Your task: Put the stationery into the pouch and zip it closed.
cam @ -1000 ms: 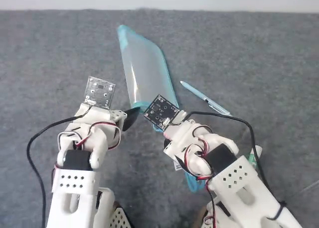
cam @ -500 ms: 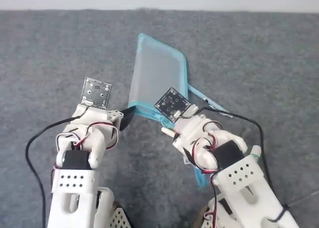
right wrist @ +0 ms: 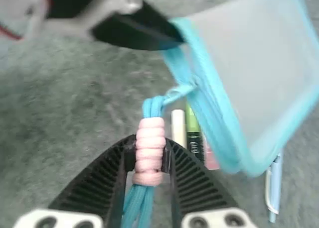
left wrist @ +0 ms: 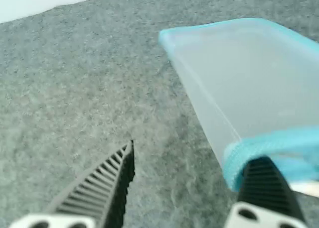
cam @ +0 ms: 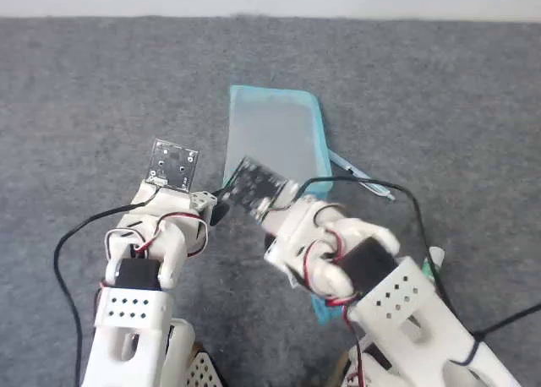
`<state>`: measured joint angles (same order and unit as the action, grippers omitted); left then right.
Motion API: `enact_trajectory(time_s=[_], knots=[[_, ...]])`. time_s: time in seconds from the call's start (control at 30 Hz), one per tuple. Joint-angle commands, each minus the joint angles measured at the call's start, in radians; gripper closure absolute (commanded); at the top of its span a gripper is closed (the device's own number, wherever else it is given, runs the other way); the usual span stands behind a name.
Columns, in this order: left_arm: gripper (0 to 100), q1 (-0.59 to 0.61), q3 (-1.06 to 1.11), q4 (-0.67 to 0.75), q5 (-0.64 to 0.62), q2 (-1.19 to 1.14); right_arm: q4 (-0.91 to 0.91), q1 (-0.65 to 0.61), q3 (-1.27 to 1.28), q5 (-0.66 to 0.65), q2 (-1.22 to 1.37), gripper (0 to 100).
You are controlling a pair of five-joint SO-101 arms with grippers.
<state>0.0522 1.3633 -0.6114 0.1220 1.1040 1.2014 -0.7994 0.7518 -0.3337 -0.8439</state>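
Note:
The translucent pouch [cam: 275, 133] with teal edging is ahead of both arms, its near end held up off the grey carpet. In the right wrist view my right gripper [right wrist: 148, 161] is shut on the pink zipper pull [right wrist: 149, 151] and its teal cord, at the pouch's [right wrist: 249, 83] near corner. A white, a green and a pink stationery piece [right wrist: 192, 133] show past the pouch's near edge. My left gripper [left wrist: 187, 173] is open, and the teal corner of the pouch [left wrist: 239, 158] rests against one fingertip [left wrist: 261, 180]. A light blue pen [cam: 359, 176] lies on the carpet just right of the pouch.
Grey carpet [cam: 439, 83] covers the table up to a pale wall strip at the back. A green and white item [cam: 435, 264] lies beside the right arm, and a teal strip [cam: 325, 307] shows under it. Cables loop off both arms.
The pouch has swung from slanting left to about square. My right arm has shifted left with the zipper pull, towards the left gripper. The left arm has barely moved.

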Motion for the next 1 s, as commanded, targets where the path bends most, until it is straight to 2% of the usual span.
enact_trajectory(time_s=[0.0,0.13,0.37,0.6,0.77,0.83,0.97], knots=[[68,-0.006,-0.013,0.044,-0.012,0.000,0.050,-0.070,-0.075,-0.052,-0.050,99.3],[68,-0.038,0.030,0.089,-0.014,0.005,0.104,-0.122,-0.075,-0.069,-0.124,99.3],[69,-0.132,0.082,0.166,-0.014,0.008,0.142,-0.127,-0.069,-0.086,-0.174,99.3],[85,-0.137,0.101,0.238,-0.012,0.008,0.145,-0.120,-0.068,-0.084,-0.174,99.3],[97,-0.086,0.088,0.241,-0.014,0.009,0.145,-0.039,-0.068,-0.091,-0.173,99.3],[99,-0.038,0.077,0.239,-0.017,0.009,0.143,0.022,-0.068,-0.092,-0.173,99.3],[99,0.051,0.059,0.241,-0.100,0.009,0.134,0.105,-0.068,-0.092,-0.173,99.3]])
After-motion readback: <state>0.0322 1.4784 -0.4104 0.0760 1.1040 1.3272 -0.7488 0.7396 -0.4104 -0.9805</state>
